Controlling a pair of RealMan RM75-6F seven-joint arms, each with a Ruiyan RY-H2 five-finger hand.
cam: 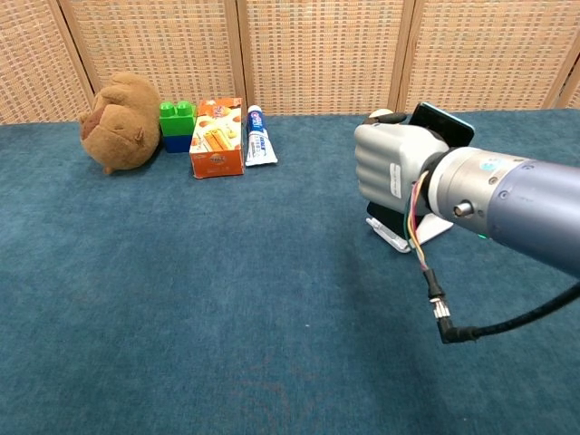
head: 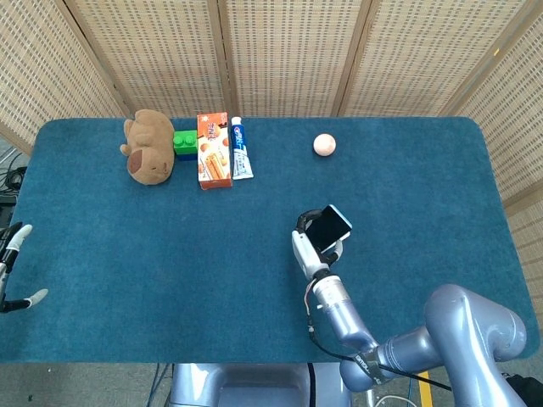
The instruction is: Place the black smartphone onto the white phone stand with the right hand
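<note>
right hand (cam: 391,169): fingers curled round the black smartphone (head: 327,228), gripping it
smartphone: tilted, just above the white phone stand (cam: 426,231), right of desk centre
left hand (head: 12,270): fingers spread, holding nothing

Head view: high, looking down, whole table (head: 127,254). Chest view: low, forward, nearer; shares table.

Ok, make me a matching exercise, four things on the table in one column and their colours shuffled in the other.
Things:
1. plush toy
2. phone
3. stand
4. snack box

Colours:
A. white
B. orange
C. brown
D. black

Pairs: 1-C, 2-D, 3-A, 4-B
</note>
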